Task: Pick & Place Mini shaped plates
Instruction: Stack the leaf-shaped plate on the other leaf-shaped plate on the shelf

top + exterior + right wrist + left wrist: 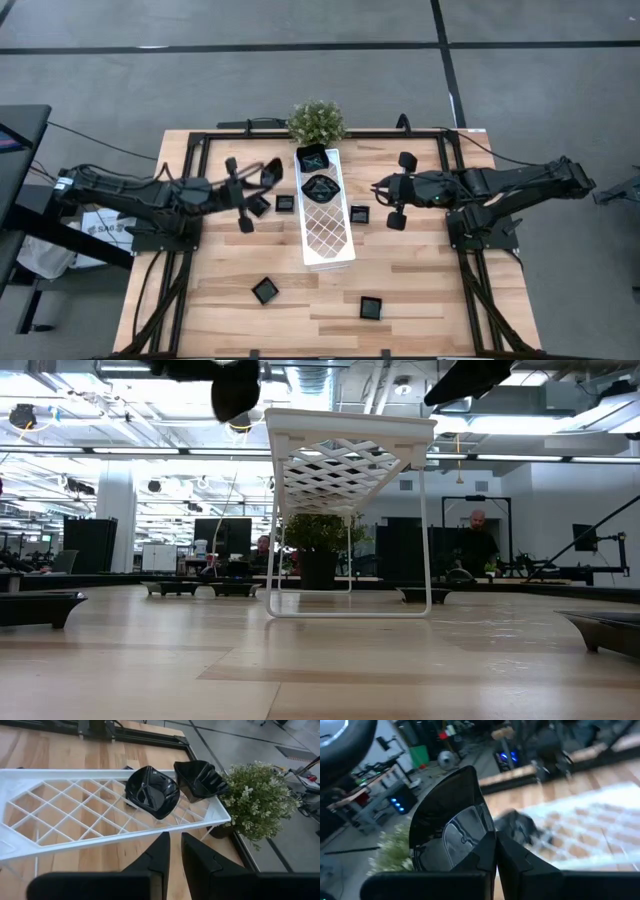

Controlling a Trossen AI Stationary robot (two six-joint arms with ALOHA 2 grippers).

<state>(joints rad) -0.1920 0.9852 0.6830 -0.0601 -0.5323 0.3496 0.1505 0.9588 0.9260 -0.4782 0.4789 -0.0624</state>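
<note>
Mini shaped plates lie scattered on the wooden bench, largest items first: the long white lattice tray stands mid-bench on thin legs, with a potted plant at its far end. Two glossy black plates already sit at the tray's far end, a square one and a rounded one. Five loose plates remain: two left of the tray, one right of it, two near the bench's front edge.

The left gripper, left of the tray, has its jaws clamped on the rim of a leaf-like plate held above the bench. The right gripper hovers right of the tray, jaws nearly together, apparently holding nothing.

Step in hand, as judged: carrying toward the tray. The next move calls for positioning over a free lattice section, then lowering and releasing. No legible writing on the task items.
</note>
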